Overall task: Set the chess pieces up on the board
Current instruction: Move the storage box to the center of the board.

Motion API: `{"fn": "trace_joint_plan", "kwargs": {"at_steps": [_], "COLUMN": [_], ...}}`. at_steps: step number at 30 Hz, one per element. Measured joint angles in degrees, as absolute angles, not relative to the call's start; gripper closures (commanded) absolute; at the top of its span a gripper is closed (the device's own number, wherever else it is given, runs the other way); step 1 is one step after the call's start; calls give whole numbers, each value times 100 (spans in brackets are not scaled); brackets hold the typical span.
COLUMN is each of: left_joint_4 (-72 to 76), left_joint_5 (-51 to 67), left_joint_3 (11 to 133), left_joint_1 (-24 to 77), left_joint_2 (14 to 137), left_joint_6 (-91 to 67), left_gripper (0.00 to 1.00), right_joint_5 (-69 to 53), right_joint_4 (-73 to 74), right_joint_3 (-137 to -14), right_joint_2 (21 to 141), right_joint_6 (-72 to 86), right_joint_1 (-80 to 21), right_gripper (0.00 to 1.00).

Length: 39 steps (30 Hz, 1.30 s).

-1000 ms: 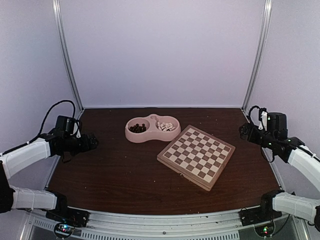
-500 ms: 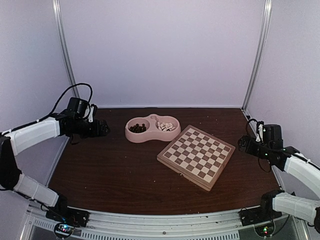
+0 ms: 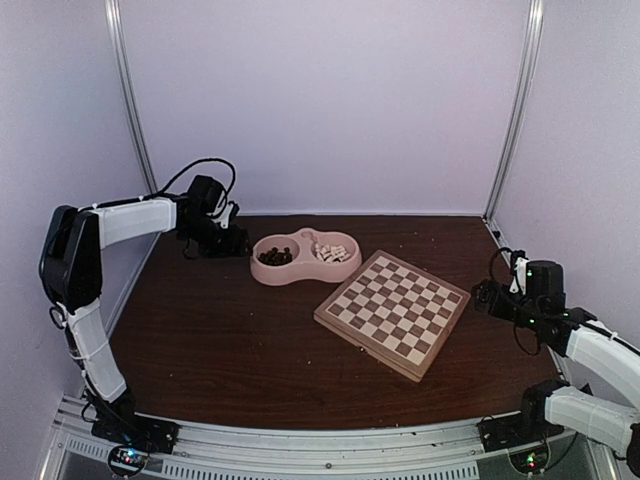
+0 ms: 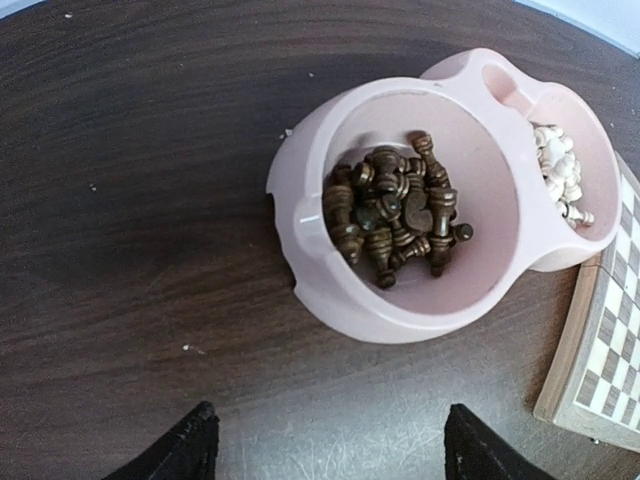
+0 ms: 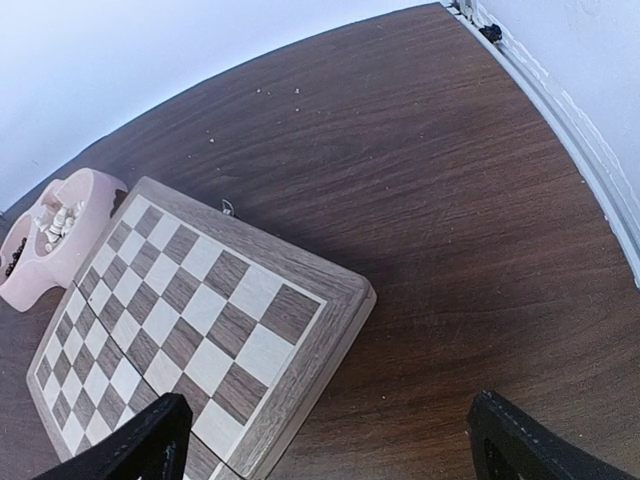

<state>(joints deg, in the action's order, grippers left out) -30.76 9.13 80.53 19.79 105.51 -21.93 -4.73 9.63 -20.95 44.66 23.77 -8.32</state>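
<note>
The tiny cream-white turned chess pieces [image 4: 558, 175] are lying heaped in the right bowl of a pink plastic double-bowl dish [image 3: 300, 272]. The matching dark brown pieces [image 4: 395, 220] are lying piled in its left bowl. The square wooden board with tan and brown checks [image 3: 393, 312] is sitting just beside the dish, to its right and nearer, turned cornerwise on the dark brown wooden counter [image 3: 220, 340]. The left claw [image 4: 330, 450] is hovering close to the dish on its left side, with its fingers spread wide and holding nothing. The right claw [image 5: 335, 445] is hanging near the board's right corner, apart from it, also spread wide and holding nothing.
</note>
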Motion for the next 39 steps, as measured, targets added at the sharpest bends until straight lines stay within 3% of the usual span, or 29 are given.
{"fn": "trace_joint_plan", "kwargs": {"at_steps": [4, 22, 31, 39], "left_joint_4": [-3308, -4372, -4694, -4678], "left_joint_5": [943, 473, 368, 224], "left_joint_3": [8731, 11410, 11419, 10630], "left_joint_1": [2012, 2010, 2012, 2215], "left_joint_2": [11212, 13327, 13465, 13117], "left_joint_6": [-2134, -1846, -1831, -1802], "left_gripper": [31, 35, 38, 40], "right_joint_5": [-578, -666, -663, -663], "right_joint_4": [867, 784, 775, 749], "right_joint_3": [-2093, -2008, -2008, -2008], "right_joint_2": [4445, 4377, 4416, 4471], "right_joint_6": [2377, 2375, 2375, 2377], "right_joint_1": [-832, -832, -832, -832], "right_gripper": [0, 0, 0, 0]}}
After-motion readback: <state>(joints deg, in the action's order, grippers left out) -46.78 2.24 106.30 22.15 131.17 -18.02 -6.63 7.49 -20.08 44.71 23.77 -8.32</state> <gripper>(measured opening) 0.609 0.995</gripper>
